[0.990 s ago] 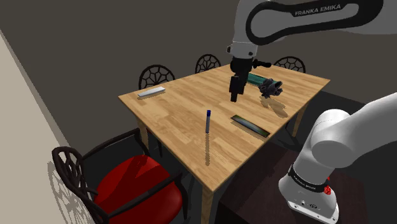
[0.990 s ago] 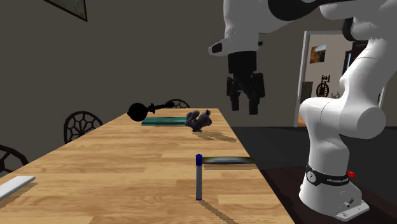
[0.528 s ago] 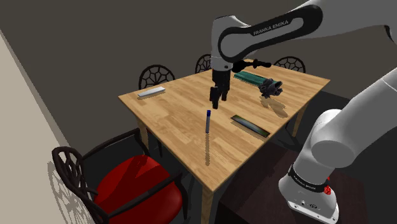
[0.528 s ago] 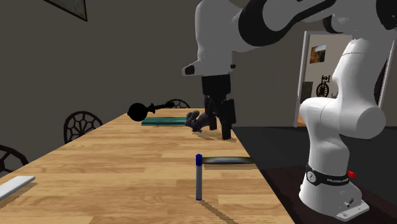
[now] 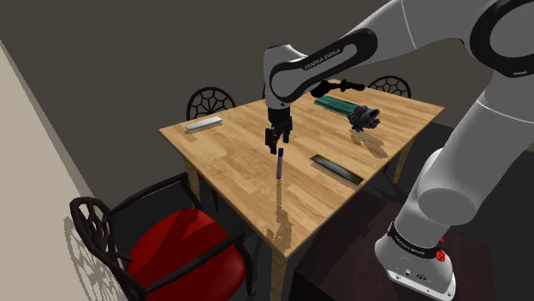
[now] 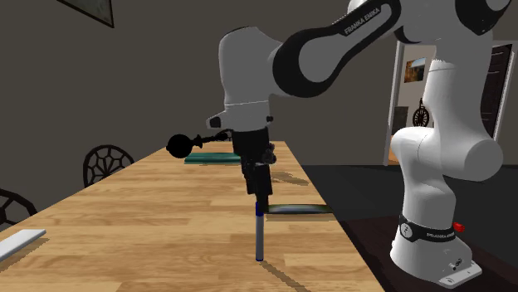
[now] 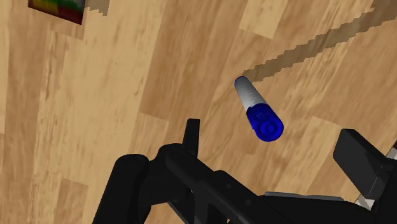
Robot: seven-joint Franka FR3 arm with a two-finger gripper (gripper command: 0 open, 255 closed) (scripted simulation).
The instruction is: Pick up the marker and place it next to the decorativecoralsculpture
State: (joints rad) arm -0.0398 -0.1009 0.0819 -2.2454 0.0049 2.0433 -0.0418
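At centre of the shoulder view: marker (image 5: 280,164) is standing upright on the wooden table (image 5: 231,158), blue cap on top, pale grey barrel below.
Gripper: black gripper (image 5: 278,144) is hanging just above the marker's cap, pointing straight down.
Arm: white arm (image 5: 317,64) is reaching in from the shoulder view's upper right.
Fingers: they are standing apart, released, holding nothing. In the wrist view the gripper (image 7: 271,135) is looking down on the marker (image 7: 257,109) end-on, which is sitting between the two fingers (image 7: 191,135) and touching neither.
Second exterior view: gripper (image 6: 256,189) is sitting directly over the marker (image 6: 260,238) at lower middle of frame, tips just above the cap.
Coral sculpture: dark coral sculpture (image 5: 364,117) is sitting toward the shoulder view's upper right, near the table's far corner, well apart from the marker.
Green slab: flat green slab (image 5: 335,103) is lying just beside the coral sculpture, toward the frame's top.
Dark rectangle: flat dark rectangle (image 5: 335,168) is lying near the table edge, right of the marker in the shoulder view.
Pale bar: flat pale bar (image 5: 204,123) is lying at the table corner, upper left of frame centre.
Chair: red-seated chair (image 5: 184,248) with a black frame is standing at lower left.
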